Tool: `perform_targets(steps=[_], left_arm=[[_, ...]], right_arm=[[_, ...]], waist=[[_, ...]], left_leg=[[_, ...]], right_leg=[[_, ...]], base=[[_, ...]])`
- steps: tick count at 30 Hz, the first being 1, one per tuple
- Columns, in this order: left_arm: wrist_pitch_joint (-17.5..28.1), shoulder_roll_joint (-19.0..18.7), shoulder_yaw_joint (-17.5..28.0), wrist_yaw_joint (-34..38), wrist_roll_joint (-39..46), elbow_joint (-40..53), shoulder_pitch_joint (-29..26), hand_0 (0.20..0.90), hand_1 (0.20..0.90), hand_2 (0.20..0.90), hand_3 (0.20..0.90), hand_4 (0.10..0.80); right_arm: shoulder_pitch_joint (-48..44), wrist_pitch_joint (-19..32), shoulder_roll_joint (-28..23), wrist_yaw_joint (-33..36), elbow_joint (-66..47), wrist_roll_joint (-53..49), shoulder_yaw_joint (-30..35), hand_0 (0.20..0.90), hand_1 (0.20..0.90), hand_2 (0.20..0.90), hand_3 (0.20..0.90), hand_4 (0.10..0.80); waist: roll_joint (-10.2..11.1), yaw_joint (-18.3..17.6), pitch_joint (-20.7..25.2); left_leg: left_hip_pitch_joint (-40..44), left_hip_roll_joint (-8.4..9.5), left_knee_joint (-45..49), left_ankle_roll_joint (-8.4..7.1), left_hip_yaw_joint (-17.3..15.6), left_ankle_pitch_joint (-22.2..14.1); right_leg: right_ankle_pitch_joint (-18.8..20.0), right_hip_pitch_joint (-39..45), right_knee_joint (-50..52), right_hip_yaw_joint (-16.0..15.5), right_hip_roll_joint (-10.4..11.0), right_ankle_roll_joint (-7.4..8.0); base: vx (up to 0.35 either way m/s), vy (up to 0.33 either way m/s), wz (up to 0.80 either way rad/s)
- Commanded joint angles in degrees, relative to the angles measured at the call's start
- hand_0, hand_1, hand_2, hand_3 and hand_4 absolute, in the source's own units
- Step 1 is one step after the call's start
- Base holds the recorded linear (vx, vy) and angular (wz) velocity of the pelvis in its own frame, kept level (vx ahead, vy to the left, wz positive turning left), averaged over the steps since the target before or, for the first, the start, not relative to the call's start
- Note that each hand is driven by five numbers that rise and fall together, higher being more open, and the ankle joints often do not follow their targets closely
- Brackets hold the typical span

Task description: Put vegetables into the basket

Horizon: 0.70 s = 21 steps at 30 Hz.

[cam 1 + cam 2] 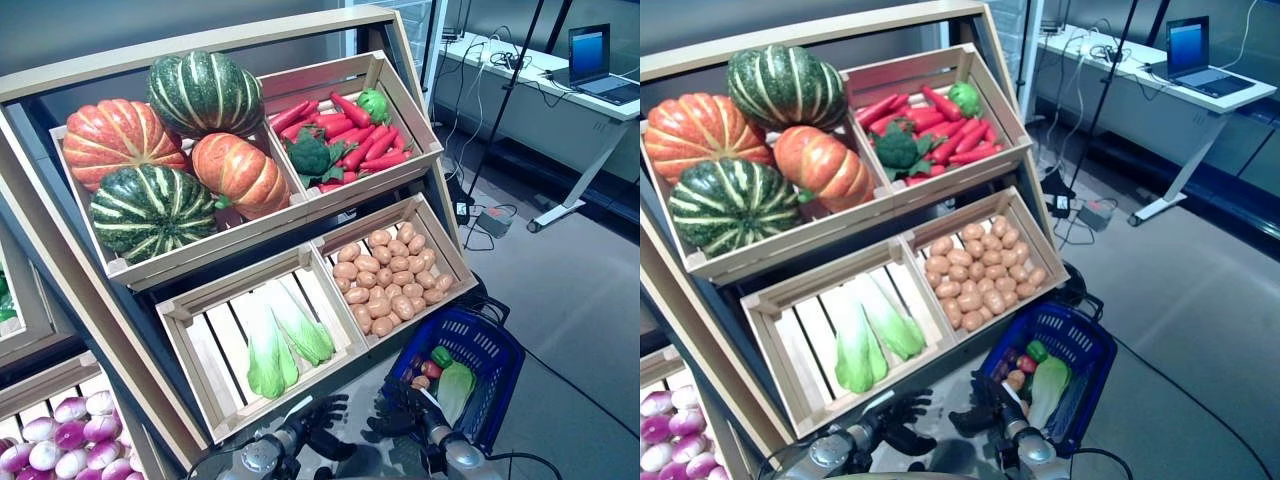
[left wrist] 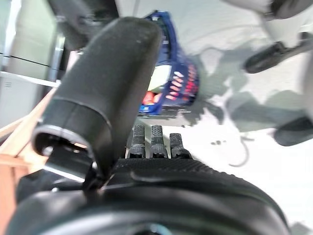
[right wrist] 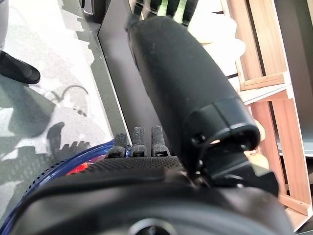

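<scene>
Hands — left hand [image 1: 325, 415], right hand [image 1: 400, 415] — both relaxed, empty, beside basket [image 1: 490, 345]

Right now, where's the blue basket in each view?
Left eye view: blue basket at lower right, below the potato crate.
Right eye view: lower centre-right, below the same crate.
Left wrist view: past the thumb, upper middle.
Right wrist view: only its blue rim, lower left.
Shared landmark: potato crate.

Mock shop in a lab: produce crates [image 1: 250, 215] (slanted shelving) beside a laptop desk [image 1: 560, 95].
</scene>
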<state>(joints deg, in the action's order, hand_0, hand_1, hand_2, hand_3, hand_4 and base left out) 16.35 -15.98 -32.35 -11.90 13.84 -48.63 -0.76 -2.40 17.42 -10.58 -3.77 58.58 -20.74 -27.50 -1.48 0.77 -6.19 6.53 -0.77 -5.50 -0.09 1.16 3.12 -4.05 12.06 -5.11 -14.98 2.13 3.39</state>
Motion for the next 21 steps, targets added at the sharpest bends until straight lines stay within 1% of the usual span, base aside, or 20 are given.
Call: perform_targets(steps=[1,2,4,5,7,9,10,11,13,15,16,17,21], left_arm=[[9.57,-0.01,1.03,0.47,5.50,6.15,-7.57,0.900,0.900,0.900,0.900,0.800],[10.75,-0.52,1.53,1.04,5.75,8.10,-7.38,0.900,0.900,0.900,0.900,0.800],[11.63,-1.90,3.34,1.61,7.55,12.52,-6.84,0.900,0.900,0.900,0.900,0.800],[12.02,-2.01,3.47,1.71,7.70,12.73,-6.77,0.900,0.900,0.900,0.900,0.800],[12.67,-2.79,5.47,1.91,8.25,15.31,-6.52,0.900,0.900,0.900,0.900,0.800],[13.37,-3.05,6.11,3.04,7.57,15.96,-6.29,0.900,0.900,0.900,0.900,0.800],[14.98,-3.70,7.64,6.86,4.36,17.27,-5.92,0.900,0.900,0.900,0.900,0.800],[15.53,-3.92,8.06,8.24,3.37,17.61,-5.82,0.900,0.900,0.900,0.900,0.800],[15.94,-4.54,9.59,14.70,0.50,18.75,-5.67,0.900,0.900,0.900,0.900,0.800],[15.81,-4.64,10.42,18.60,-1.66,19.07,-5.68,0.900,0.900,0.900,0.900,0.800],[15.04,-4.65,11.30,24.48,-4.87,19.15,-5.80,0.900,0.900,0.900,0.900,0.800],[14.44,-4.48,11.96,27.76,-6.31,19.01,-5.96,0.900,0.900,0.900,0.900,0.800],[11.33,-3.92,13.55,35.32,-10.11,18.63,-6.57,0.900,0.900,0.900,0.900,0.800]], right_arm=[[-5.22,2.42,-0.28,1.00,-3.16,-2.60,2.05,0.900,0.900,0.900,0.900,0.800],[-5.07,2.13,-0.40,1.02,-3.58,-2.61,2.32,0.900,0.900,0.900,0.900,0.800],[-4.56,1.51,-0.84,0.84,-4.45,-2.59,3.00,0.900,0.900,0.900,0.900,0.800],[-4.52,1.50,-0.86,0.80,-4.46,-2.61,3.04,0.900,0.900,0.900,0.900,0.800],[-3.68,1.05,-0.86,0.34,-4.88,-2.97,3.83,0.900,0.900,0.900,0.900,0.800],[-3.29,0.90,-0.79,0.17,-5.07,-3.05,4.07,0.900,0.900,0.900,0.900,0.800],[-2.40,0.53,-0.72,-0.36,-5.58,-3.25,4.51,0.900,0.900,0.900,0.900,0.800],[-2.11,0.52,-0.73,-0.45,-5.69,-3.23,4.65,0.900,0.900,0.900,0.900,0.800],[-1.26,0.41,-0.72,-0.52,-6.21,-3.22,5.02,0.900,0.900,0.900,0.900,0.800],[-0.84,0.34,-0.71,-0.47,-6.52,-3.34,5.10,0.900,0.900,0.900,0.900,0.800],[-0.37,0.47,-0.52,-0.20,-6.69,-3.22,5.14,0.900,0.900,0.900,0.900,0.800],[-0.09,0.49,-0.54,-0.08,-6.97,-3.17,5.12,0.900,0.900,0.900,0.900,0.800],[0.35,0.56,-0.30,-0.01,-7.21,-3.41,4.90,0.900,0.900,0.900,0.900,0.800]], waist=[[-0.07,0.21,-2.62],[-0.08,0.36,-2.72],[-0.07,0.67,-2.82],[-0.07,0.69,-2.83],[-0.02,0.90,-2.76],[0.01,0.91,-2.66],[0.10,0.97,-2.41],[0.11,0.96,-2.34],[0.11,0.95,-2.22],[0.12,0.93,-2.22],[0.13,0.94,-2.32],[0.16,0.92,-2.44],[0.18,0.90,-2.87]], left_leg=[[3.12,1.12,0.50,1.29,-2.50,-7.17],[3.16,1.12,0.50,1.30,-2.42,-7.21],[3.22,1.10,0.50,1.23,-2.32,-7.30],[3.23,1.10,0.50,1.23,-2.31,-7.30],[3.35,1.12,0.50,1.22,-2.12,-7.40],[3.41,1.13,0.50,1.20,-2.05,-7.42],[3.44,1.17,0.50,1.16,-1.94,-7.45],[3.42,1.17,0.50,1.15,-1.91,-7.45],[3.36,1.22,0.50,1.10,-1.81,-7.37],[3.30,1.25,0.50,1.10,-1.77,-7.35],[3.15,1.28,0.50,1.08,-1.70,-7.19],[2.97,1.32,0.50,1.02,-1.62,-7.09],[2.38,1.49,0.50,0.97,-1.51,-6.90]], right_leg=[[-0.05,0.04,0.12,1.44,0.66,-2.92],[-0.12,0.12,0.12,1.28,0.68,-2.97],[-0.24,0.29,0.12,0.97,0.74,-3.09],[-0.25,0.31,0.12,0.94,0.75,-3.10],[-0.38,0.50,0.12,0.65,0.75,-3.18],[-0.41,0.58,0.12,0.58,0.77,-3.19],[-0.50,0.64,0.11,0.55,0.76,-3.23],[-0.51,0.63,0.11,0.54,0.76,-3.24],[-0.51,0.58,0.11,0.52,0.78,-3.27],[-0.52,0.52,0.11,0.51,0.78,-3.31],[-0.41,0.41,0.11,0.46,0.81,-3.33],[-0.34,0.24,0.11,0.41,0.84,-3.35],[-0.13,-0.41,0.11,0.39,0.94,-3.39]], base=[[0.000,0.000,0.00],[0.000,0.000,0.00],[0.000,0.000,0.00],[0.000,0.000,0.00],[0.000,0.000,0.00],[0.020,0.003,0.01],[0.044,0.007,0.01],[0.049,0.009,0.00],[0.036,0.010,0.01],[0.018,0.006,0.00],[0.039,0.015,0.01],[0.042,0.018,0.01],[0.024,0.014,0.01]])
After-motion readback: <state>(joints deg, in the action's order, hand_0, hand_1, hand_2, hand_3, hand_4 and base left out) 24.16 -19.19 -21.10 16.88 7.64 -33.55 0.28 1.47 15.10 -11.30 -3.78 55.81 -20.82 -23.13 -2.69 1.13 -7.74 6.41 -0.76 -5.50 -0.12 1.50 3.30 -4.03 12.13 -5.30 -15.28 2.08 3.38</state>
